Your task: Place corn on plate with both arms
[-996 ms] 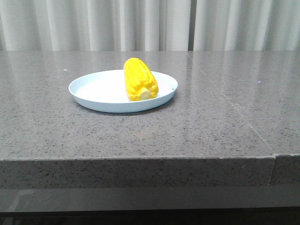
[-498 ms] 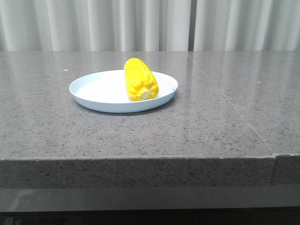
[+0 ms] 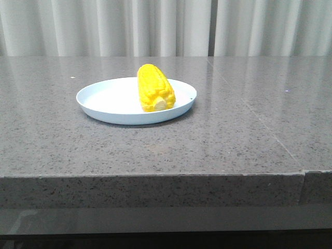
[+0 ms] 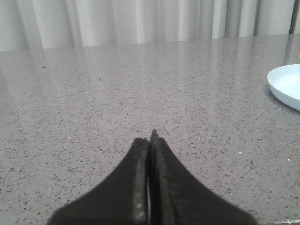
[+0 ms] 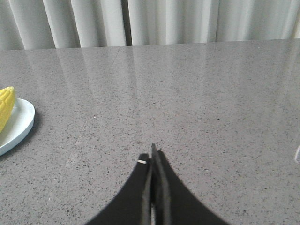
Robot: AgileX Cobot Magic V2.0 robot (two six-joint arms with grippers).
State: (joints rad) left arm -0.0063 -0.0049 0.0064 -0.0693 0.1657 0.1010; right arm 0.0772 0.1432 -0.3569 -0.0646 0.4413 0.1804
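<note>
Yellow corn (image 3: 155, 88) on pale plate (image 3: 104, 101); left claw (image 4: 149, 140), right claw (image 5: 153, 157) closed, empty.

In the left wrist view we see only an arc of the plate (image 4: 287, 86), the rest cut off by the picture's edge, and a thin sliver of the corn. In the right wrist view the plate (image 5: 21, 124) is likewise cropped, and of the corn (image 5: 5, 107) on it we see just one yellow end. In the front view the corn (image 3: 154, 87) hides the plate's (image 3: 111, 98) surface and far rim behind it, and neither arm appears. The desk (image 3: 233, 140) runs past the picture's sides beyond the plate.
</note>
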